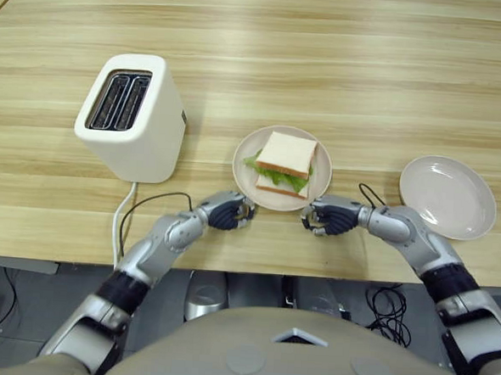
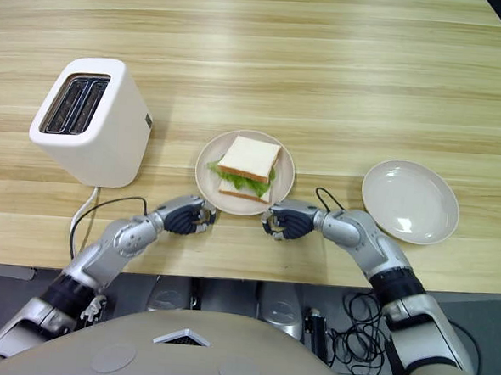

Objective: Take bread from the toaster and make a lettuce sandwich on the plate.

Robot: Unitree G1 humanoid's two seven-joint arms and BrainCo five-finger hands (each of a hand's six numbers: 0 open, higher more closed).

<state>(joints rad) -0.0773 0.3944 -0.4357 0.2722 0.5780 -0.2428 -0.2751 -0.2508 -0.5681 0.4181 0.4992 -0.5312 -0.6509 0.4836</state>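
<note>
A cream toaster (image 1: 134, 117) stands on the wooden table at the left, its two slots dark. To its right a round beige plate (image 1: 245, 157) carries a sandwich (image 1: 283, 162): a bread slice on top, green lettuce showing under it, and another slice beneath. My left hand (image 1: 228, 211) moves low over the table just before the plate's near-left rim, fingers curled, holding nothing. My right hand (image 1: 330, 217) moves at the plate's near-right rim, fingers curled too, with nothing in it.
A second plate (image 1: 447, 196), pale and bare, sits at the right near the table's front edge. The toaster's white cable runs off the front edge beside my left arm. Bare wood stretches across the far half of the table (image 1: 326, 56).
</note>
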